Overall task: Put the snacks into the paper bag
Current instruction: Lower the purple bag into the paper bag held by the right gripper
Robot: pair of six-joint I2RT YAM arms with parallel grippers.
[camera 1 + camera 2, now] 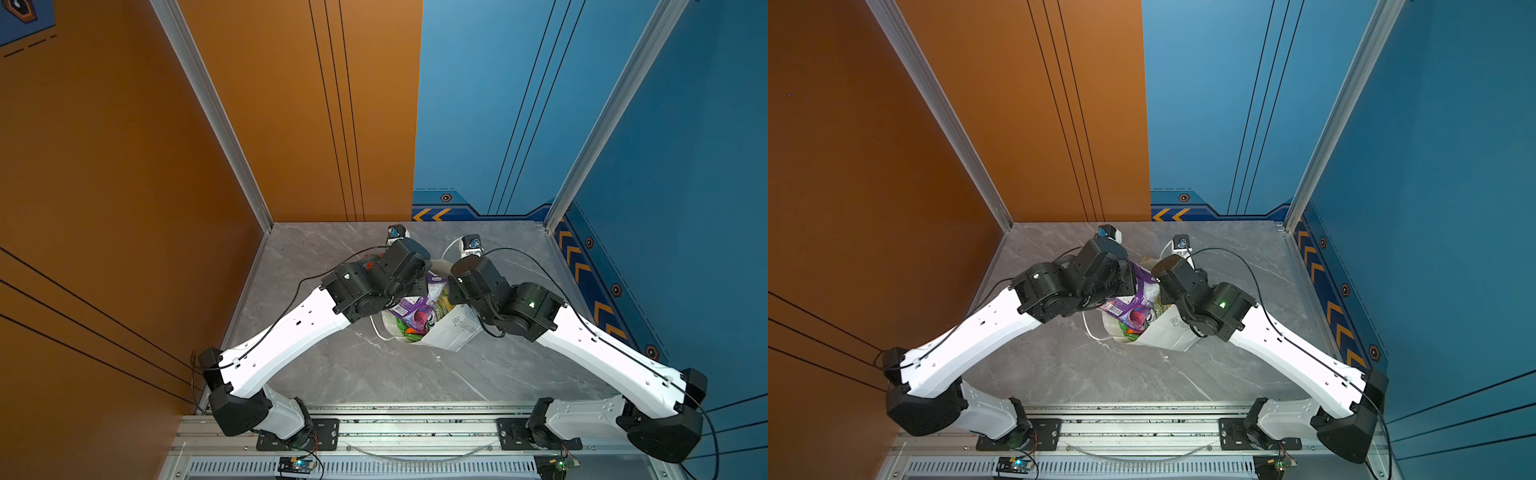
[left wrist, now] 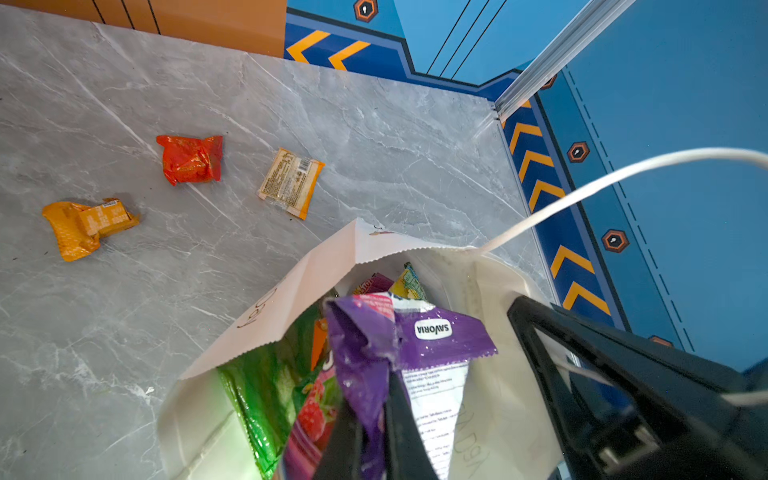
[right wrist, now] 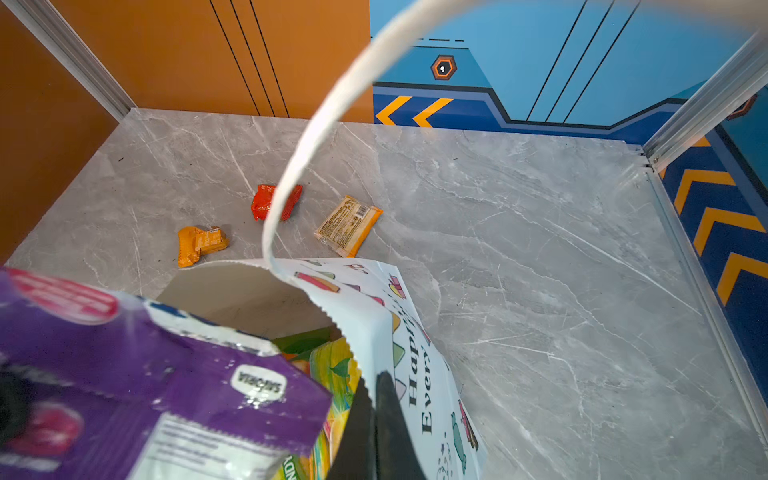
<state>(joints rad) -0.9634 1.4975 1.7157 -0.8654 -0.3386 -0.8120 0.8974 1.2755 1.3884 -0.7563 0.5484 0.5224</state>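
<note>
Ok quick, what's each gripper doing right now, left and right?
Left gripper: shut on the purple packet, over the paper bag's mouth.
Right gripper: shut on the paper bag's rim.

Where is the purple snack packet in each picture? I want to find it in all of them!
In a top view: the purple packet is mid-scene, between the two arms, over the paper bag.
In a top view: same spot, over the bag's mouth.
Left wrist: close up, pinched in the jaws.
Right wrist: very close and blurry, beside the bag's rim.
Shared landmark: the white paper bag.
</note>
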